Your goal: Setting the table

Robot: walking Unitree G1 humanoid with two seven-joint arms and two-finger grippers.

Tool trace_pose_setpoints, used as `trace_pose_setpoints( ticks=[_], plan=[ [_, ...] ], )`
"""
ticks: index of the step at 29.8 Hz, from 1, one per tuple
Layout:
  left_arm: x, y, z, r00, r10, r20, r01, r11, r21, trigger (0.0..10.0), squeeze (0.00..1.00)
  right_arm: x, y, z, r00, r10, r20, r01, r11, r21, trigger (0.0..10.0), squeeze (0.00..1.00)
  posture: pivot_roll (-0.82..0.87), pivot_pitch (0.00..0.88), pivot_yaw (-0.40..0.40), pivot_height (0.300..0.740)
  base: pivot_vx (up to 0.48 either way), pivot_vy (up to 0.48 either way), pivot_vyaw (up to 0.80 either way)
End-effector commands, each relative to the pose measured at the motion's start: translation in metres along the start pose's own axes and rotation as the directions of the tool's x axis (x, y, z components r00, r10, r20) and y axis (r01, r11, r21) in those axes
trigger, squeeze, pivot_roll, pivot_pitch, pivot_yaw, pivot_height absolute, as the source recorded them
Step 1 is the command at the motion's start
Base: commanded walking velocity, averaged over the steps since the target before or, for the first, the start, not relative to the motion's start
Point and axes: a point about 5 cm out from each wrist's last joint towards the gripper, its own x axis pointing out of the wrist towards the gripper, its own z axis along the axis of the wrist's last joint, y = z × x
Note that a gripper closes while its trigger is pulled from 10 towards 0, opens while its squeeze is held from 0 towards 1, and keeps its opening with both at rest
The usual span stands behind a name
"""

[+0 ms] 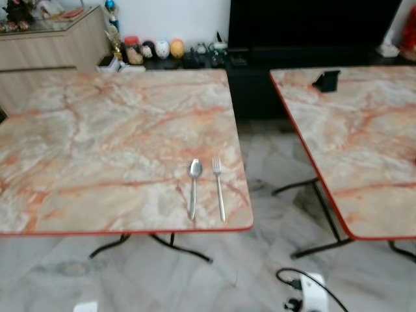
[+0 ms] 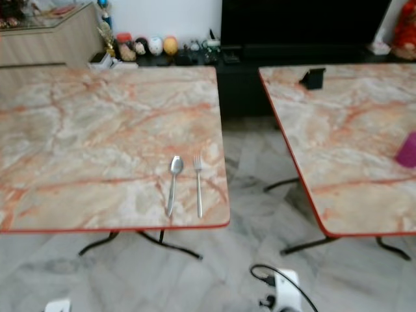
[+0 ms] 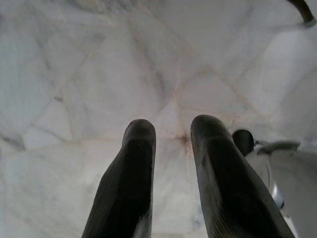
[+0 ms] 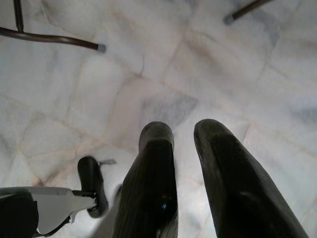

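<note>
Left gripper (image 3: 171, 181) hangs over the floor (image 3: 74, 74), fingers parted, empty. On our left worktop (image 1: 97, 130), spoon (image 1: 194, 185) and fork (image 1: 218, 187) lie side by side near the front right corner. Right gripper (image 4: 185, 173) also apart, empty, over floor. Risk, we judge: cutlery sits close to the edge, so a clumsy reach could knock it off.
</note>
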Motion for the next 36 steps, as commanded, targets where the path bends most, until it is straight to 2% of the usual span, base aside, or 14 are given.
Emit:
trace_pose_setpoints(
  ticks=[1,15,36],
  plan=[
    [0.0001,-0.0024,-0.0015,1.000,-0.005,-0.011,0.005,1.000,0.008,10.0,0.00,-0.0010,-0.0060,-0.0021,1.000,-0.018,-0.005,0.018,1.000,0.010,10.0,0.00,-0.05,0.000,0.053,0.740,0.000,0.270,0.00],
    [0.0000,-0.0021,-0.0017,1.000,-0.001,-0.011,0.001,1.000,0.013,10.0,0.00,-0.0011,-0.0063,-0.0023,1.000,-0.019,-0.005,0.019,1.000,0.007,10.0,0.00,-0.04,0.000,0.053,0.740,0.000,0.273,0.00],
    [0.0007,-0.0068,0.0010,1.000,-0.009,0.003,0.009,1.000,0.026,10.0,0.00,-0.0011,-0.0066,-0.0023,1.000,-0.021,-0.003,0.021,1.000,0.008,10.0,0.00,-0.04,0.000,0.051,0.740,0.000,0.000,0.00]
  ],
)
